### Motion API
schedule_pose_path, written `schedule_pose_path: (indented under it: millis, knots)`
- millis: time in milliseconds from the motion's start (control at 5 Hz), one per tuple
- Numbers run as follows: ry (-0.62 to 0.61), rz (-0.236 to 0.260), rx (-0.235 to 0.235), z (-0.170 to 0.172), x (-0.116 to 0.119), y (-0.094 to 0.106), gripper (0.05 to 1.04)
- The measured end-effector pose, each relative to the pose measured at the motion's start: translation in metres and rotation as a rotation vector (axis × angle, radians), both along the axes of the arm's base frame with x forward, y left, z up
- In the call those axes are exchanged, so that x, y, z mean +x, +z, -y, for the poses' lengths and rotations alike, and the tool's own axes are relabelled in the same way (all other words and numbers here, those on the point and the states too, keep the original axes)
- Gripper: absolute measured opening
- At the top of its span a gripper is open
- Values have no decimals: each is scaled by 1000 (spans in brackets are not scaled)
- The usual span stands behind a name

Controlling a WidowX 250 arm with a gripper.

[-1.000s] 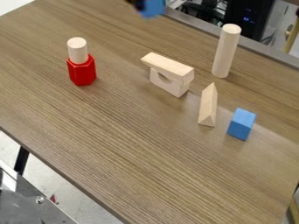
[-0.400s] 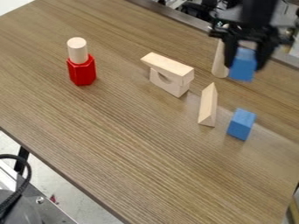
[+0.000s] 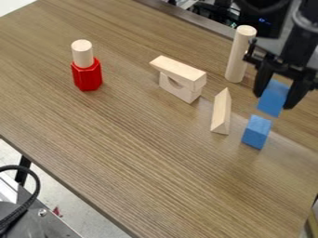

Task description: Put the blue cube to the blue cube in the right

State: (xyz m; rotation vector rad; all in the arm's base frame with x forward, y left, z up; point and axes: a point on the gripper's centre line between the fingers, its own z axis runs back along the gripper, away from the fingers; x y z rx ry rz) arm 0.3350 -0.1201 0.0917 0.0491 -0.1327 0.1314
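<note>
At the right, my gripper (image 3: pixel 276 93) is shut on a blue cube (image 3: pixel 273 98), whose lower part shows below the fingers. Just beneath it in the view, a second blue cube (image 3: pixel 256 132) rests on the wooden table (image 3: pixel 136 153). The held cube appears slightly up and to the right of the resting one, with a thin strip of table showing between them; I cannot tell the exact height of that gap.
A wooden triangular prism (image 3: pixel 221 112) lies just left of the resting cube. Behind it stands a tall wooden cylinder (image 3: pixel 240 55). An arch block (image 3: pixel 179 88) carries a wooden piece (image 3: pixel 179 70). A red hexagonal block (image 3: pixel 87 75) with a short cylinder (image 3: pixel 82 53) on top is at the left.
From the top edge, the gripper has come across to the right and then down with the held blue cube, which now hangs close to the resting cube. The other blocks have stayed put.
</note>
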Motion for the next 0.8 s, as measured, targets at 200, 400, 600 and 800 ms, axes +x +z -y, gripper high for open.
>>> schedule_pose_path:
  millis: [200, 400, 600, 800]
  knots:
    - [-3, -7, 6, -1, -5, -7, 529]
    - [5, -13, 9, -4, -10, -18, 529]
    - [6, 33, -23, -2, -11, -17, 529]
    - [5, 59, -37, 0, -7, -18, 529]
